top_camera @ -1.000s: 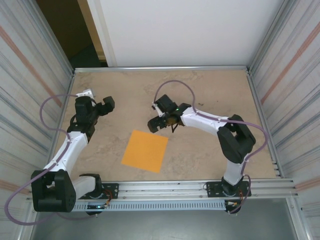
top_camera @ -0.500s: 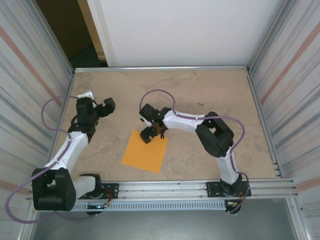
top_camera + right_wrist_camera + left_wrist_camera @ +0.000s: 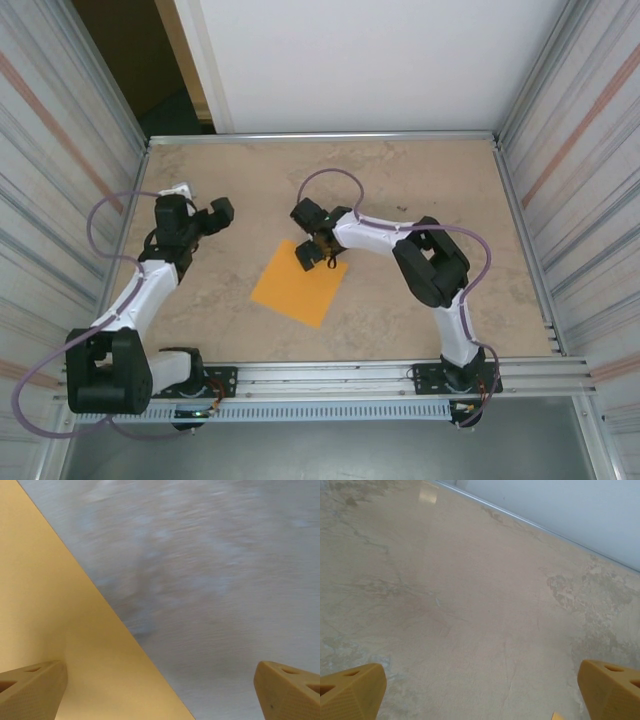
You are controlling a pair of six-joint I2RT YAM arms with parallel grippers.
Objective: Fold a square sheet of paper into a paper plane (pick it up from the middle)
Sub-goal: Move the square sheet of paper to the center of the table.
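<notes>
Logging right gripper (image 3: 318, 252) low over the far corner of the thin, bright orange square sheet of paper (image 3: 298, 287); tan fingers (image 3: 30, 690) spread wide, nothing between them; contact with the paper not decidable from these views. Seen from the right wrist: one finger above the sheet, the other above bare beige mottled table (image 3: 430, 180), paper edge running diagonally between; likely placed astride the edge, yet off the middle named for the pick-up, so a shift inward probably needed. Sheet flat, unfolded, turned diamond-wise, lying between the two arms. Left gripper (image 3: 215, 212) parked over bare table at the left, apart from the sheet, jaws wide and empty; presumably kept clear and waiting to pin or crease.
</notes>
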